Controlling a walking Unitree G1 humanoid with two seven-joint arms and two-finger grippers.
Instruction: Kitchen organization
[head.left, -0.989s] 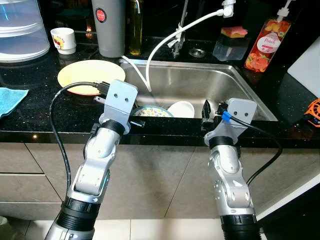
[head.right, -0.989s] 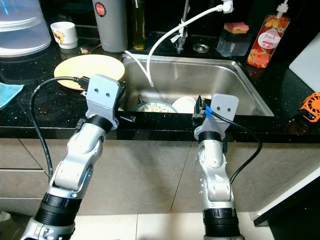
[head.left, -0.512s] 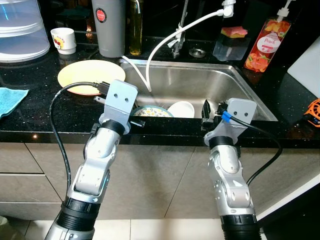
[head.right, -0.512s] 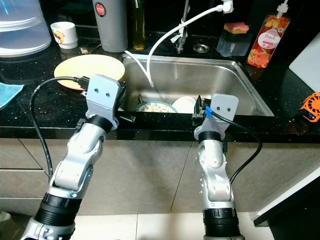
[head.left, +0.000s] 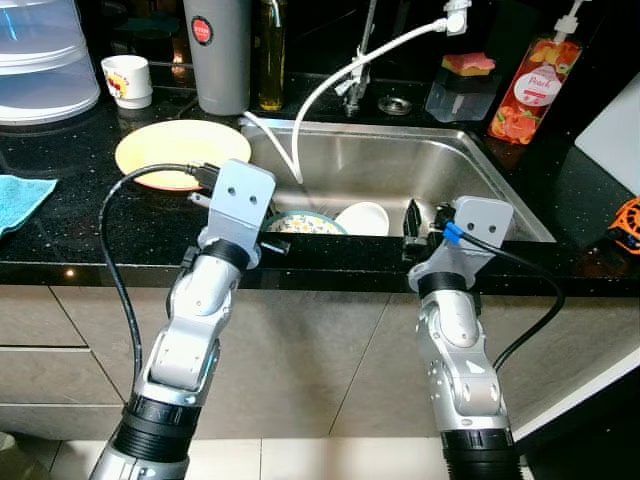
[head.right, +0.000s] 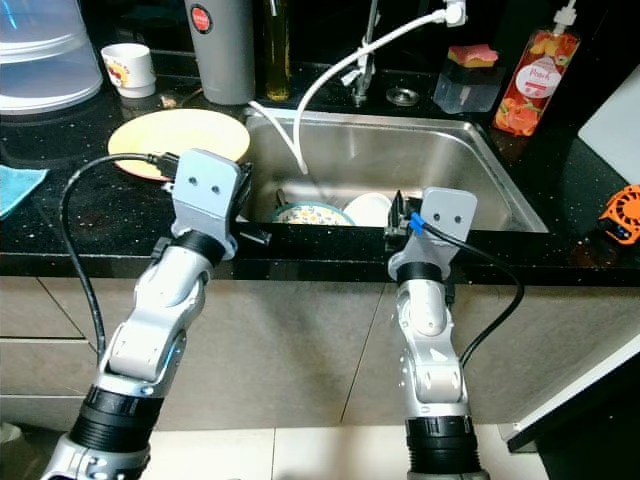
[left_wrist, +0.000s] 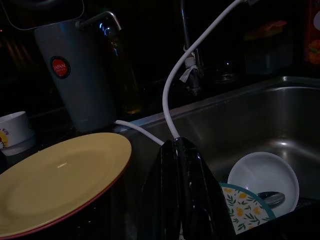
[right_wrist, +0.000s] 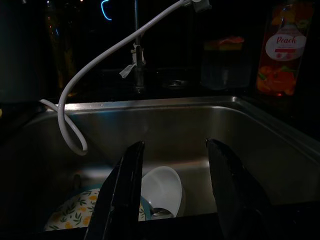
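A steel sink (head.left: 420, 165) holds a white bowl (head.left: 362, 217) tipped on its side and a floral patterned dish (head.left: 305, 224) with a spoon beside it. A yellow plate (head.left: 180, 150) lies on the black counter left of the sink. My left gripper (left_wrist: 176, 143) hangs at the counter's front edge by the sink's left corner, its fingers shut on nothing. At the sink's front rim is my right gripper (right_wrist: 175, 145), open and empty, with the white bowl (right_wrist: 161, 187) just beyond its fingers (right_wrist: 131, 175).
A white hose (head.left: 330, 85) loops from the tap into the sink. Behind stand a grey jug (head.left: 216, 50), an oil bottle (head.left: 270, 55), a white cup (head.left: 127, 80), a sponge tub (head.left: 462, 85) and a peach soap bottle (head.left: 528, 90). A blue cloth (head.left: 20, 195) lies far left.
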